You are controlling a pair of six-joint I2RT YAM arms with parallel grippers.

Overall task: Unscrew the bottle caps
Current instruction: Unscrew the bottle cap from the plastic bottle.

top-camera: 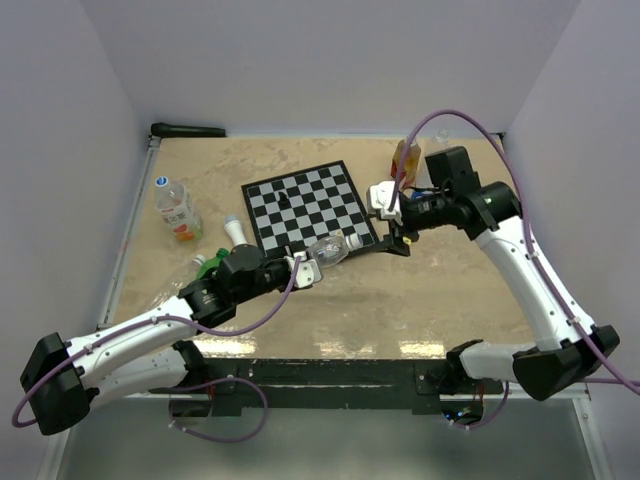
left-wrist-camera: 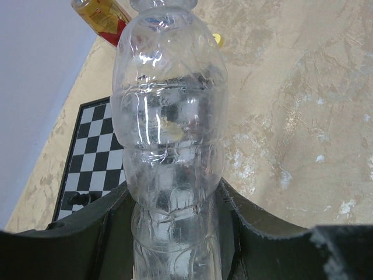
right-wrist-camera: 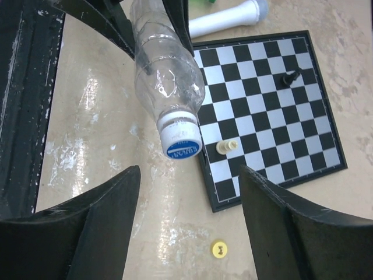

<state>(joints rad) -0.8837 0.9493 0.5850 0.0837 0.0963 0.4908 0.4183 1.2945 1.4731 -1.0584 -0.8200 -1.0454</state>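
My left gripper (top-camera: 303, 270) is shut on the body of a clear bottle (top-camera: 328, 250) and holds it lying level above the table. In the left wrist view the bottle (left-wrist-camera: 169, 116) fills the gap between the jaws. Its white bottle cap with a blue top (right-wrist-camera: 182, 140) sits on the neck and points at my right gripper (right-wrist-camera: 189, 216). That gripper is open, its fingers apart on either side just short of the cap, touching nothing. A loose yellow cap (right-wrist-camera: 219, 249) lies on the table below.
A chessboard (top-camera: 310, 205) with a few pieces lies mid-table. At the left stand a bottle with an orange label (top-camera: 177, 210), a green bottle (top-camera: 210, 265) and a white tube (top-camera: 235, 232). Another orange-labelled bottle (top-camera: 405, 158) stands at the back right.
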